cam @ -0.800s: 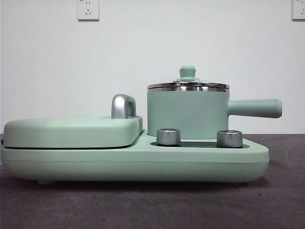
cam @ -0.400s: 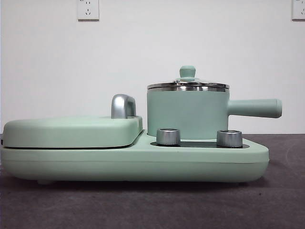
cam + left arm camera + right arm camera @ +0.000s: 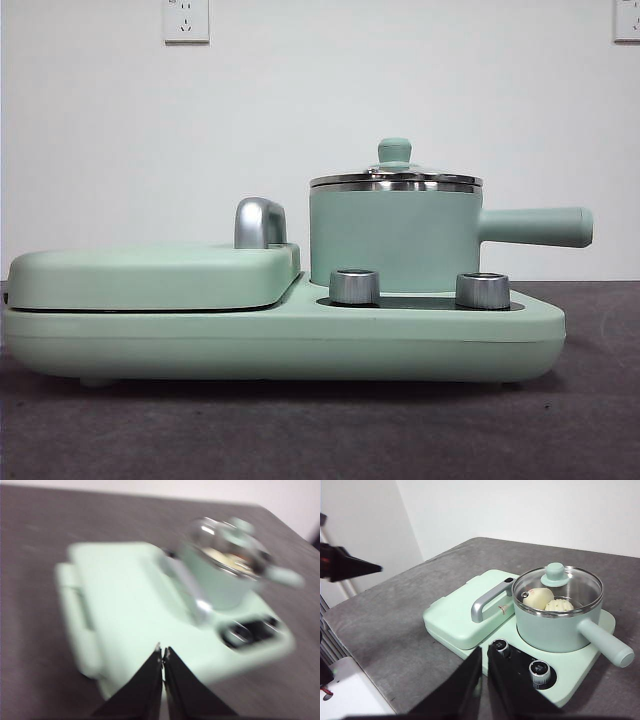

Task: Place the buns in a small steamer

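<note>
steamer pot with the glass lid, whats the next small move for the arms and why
Probably none beyond keeping clear: in the right wrist view both cream-white buns already lie inside the mint-green steamer pot, under its steel-rimmed glass lid. The left pincer and right pincer are shut, hold nothing and hang away from the pot.

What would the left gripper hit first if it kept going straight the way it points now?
Probably the flat griddle lid: the left gripper, jaws shut, aims at its top. The picture is blurred, so depth is uncertain.
</note>
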`<action>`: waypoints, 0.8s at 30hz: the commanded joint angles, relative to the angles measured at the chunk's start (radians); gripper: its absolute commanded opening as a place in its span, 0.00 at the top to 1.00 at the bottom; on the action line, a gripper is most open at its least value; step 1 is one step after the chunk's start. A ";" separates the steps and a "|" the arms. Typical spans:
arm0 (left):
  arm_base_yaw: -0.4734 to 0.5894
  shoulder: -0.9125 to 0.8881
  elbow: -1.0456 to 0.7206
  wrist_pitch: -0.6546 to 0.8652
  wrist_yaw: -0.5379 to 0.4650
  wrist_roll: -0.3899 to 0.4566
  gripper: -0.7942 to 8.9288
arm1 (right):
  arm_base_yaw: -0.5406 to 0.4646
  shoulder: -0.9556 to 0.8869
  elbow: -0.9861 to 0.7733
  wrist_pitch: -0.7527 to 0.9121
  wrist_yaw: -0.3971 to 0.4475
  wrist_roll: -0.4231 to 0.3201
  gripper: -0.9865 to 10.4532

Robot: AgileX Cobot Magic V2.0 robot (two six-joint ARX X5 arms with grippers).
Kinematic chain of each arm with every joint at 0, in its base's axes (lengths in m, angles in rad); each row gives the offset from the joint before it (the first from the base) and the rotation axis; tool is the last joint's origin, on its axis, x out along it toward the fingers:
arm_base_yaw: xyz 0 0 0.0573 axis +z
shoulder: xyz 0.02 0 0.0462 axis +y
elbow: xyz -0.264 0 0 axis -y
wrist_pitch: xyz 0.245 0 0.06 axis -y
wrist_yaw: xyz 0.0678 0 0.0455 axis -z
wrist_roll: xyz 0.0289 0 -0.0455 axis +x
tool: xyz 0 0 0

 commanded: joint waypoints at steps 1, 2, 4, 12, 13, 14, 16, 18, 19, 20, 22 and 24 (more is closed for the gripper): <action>0.103 -0.060 -0.120 0.157 -0.006 0.033 0.91 | 0.005 0.001 0.005 0.012 0.002 0.007 0.90; 0.134 -0.082 -0.161 0.196 -0.006 0.033 0.91 | 0.005 0.001 0.005 0.012 0.002 0.007 0.90; 0.199 -0.134 -0.256 0.269 -0.006 0.034 0.91 | 0.005 0.001 0.005 0.012 0.002 0.007 0.90; 0.326 -0.266 -0.524 0.440 -0.010 0.085 0.91 | 0.005 0.001 0.005 0.013 0.002 0.007 0.90; 0.329 -0.274 -0.543 0.442 -0.029 0.088 0.91 | 0.005 0.001 0.005 0.013 0.002 0.007 0.90; 0.328 -0.277 -0.556 0.448 -0.049 0.087 0.91 | 0.005 0.001 0.005 0.013 0.002 0.007 0.90; 0.328 -0.280 -0.581 0.467 -0.086 0.087 0.91 | 0.005 0.001 0.005 0.013 0.002 0.007 0.90; 0.328 -0.280 -0.599 0.480 -0.106 0.087 0.91 | 0.005 0.001 0.005 0.013 0.002 0.007 0.90; 0.328 -0.281 -0.607 0.486 -0.107 0.090 0.91 | 0.005 0.001 0.005 0.013 0.002 0.007 0.90; 0.328 -0.283 -0.611 0.485 -0.107 0.095 0.91 | 0.005 0.001 0.005 0.013 0.002 0.007 0.90; 0.329 -0.294 -0.620 0.473 -0.107 0.103 0.91 | 0.005 0.001 0.005 0.013 0.002 0.007 0.90; 0.328 -0.307 -0.620 0.452 -0.108 0.127 0.91 | 0.005 0.001 0.005 0.013 0.002 0.007 0.90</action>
